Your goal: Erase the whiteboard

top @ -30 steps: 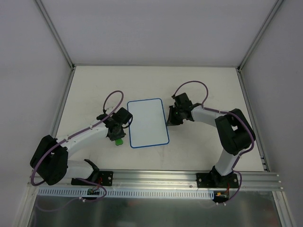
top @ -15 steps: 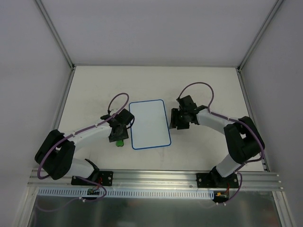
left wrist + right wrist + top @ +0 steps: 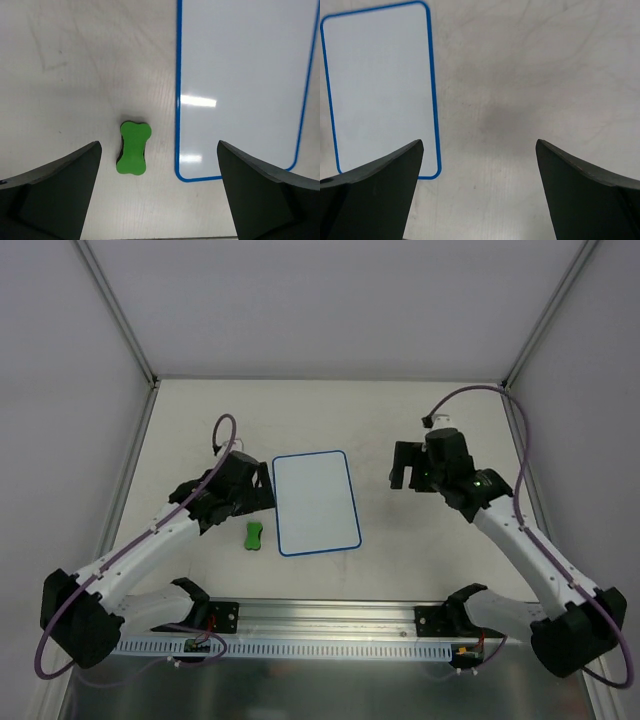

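Both spread wide — left gripper (image 3: 158,145), right gripper (image 3: 479,142) — flanking the blank whiteboard (image 3: 316,502).

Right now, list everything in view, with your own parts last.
whiteboard: one, white with a blue border, face blank, flat on the table between the arms.
eraser: one, green, on the table left of the whiteboard, not touching it.
table: one, off-white and scuffed, under everything.
left hand: one, black, open and empty, above the eraser's side of the whiteboard.
right hand: one, black, open and empty, right of the whiteboard.
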You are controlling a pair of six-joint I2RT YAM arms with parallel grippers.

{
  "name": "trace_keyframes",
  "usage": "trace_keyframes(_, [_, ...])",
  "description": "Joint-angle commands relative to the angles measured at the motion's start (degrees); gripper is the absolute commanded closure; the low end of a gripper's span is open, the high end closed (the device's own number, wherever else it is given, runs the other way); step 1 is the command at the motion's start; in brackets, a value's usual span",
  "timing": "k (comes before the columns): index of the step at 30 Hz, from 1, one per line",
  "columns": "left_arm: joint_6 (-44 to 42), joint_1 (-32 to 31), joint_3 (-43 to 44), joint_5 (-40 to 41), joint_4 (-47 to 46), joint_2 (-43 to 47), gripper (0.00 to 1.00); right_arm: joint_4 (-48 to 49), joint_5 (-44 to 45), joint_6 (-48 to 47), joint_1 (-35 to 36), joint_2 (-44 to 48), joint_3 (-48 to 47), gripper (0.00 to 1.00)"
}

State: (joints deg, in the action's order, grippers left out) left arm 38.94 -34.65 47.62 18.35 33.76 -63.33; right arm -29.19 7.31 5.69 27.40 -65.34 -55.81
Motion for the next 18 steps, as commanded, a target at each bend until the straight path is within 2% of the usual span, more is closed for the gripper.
trace_keyframes(1, [-7.2,2.2,5.1,0.3,1.5,6.1,0.01,-6.6,12.2,-5.9,-1.2,7.9,-6.1,0.01])
trace_keyframes(5, [-11.2,2.9,9.7,2.5,1.8,15.6,0.01,-8.4,21.2,-11.1,-1.3,16.5,-8.3,0.01])
trace_keyframes(11, [-19.0,2.9,12.1,11.0,1.9,28.8,0.01,-10.2,28.9,-14.2,-1.2,31.2,-6.5,0.01])
trace_keyframes(14, [-22.8,2.9,11.7,15.4,1.8,34.0,0.01,-10.4,28.4,-15.3,-1.2,38.7,-3.8,0.01])
trace_keyframes(18, [-24.5,2.9,10.0,16.6,1.8,39.5,0.01,-11.6,26.8,-16.2,-1.2,45.8,-1.0,0.01])
